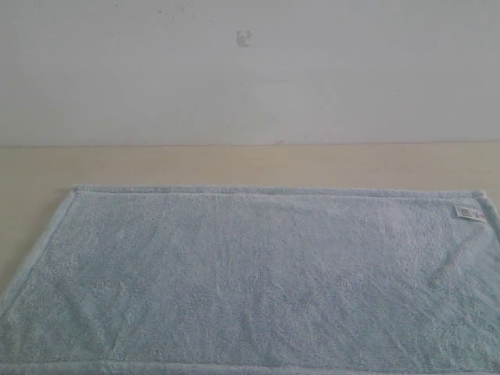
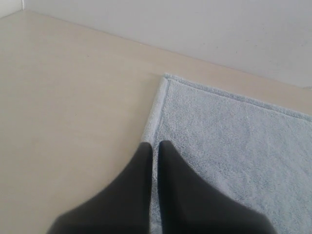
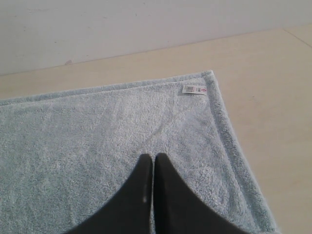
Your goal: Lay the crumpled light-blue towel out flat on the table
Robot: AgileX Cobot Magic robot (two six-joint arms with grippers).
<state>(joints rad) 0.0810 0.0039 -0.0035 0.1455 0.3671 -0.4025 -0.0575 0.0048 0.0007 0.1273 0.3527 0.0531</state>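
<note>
As it lies flat, the towel [image 1: 250, 281] is spread on the surface [image 1: 234, 164].
Left gripper [image 2: 155, 146] is seen over the towel's hem, right gripper [image 3: 154, 157] near its tag [image 3: 194, 89]; both pairs of fingers are clenched, empty.

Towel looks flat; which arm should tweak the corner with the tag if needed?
Right. The right gripper, shut, hovers over the towel near the white tag. The left gripper sits over the opposite side hem, tag out of its view.

Pale light-blue towel [image 1: 258, 281], white tag [image 1: 469, 212], plain beige table [image 1: 234, 164]
</note>
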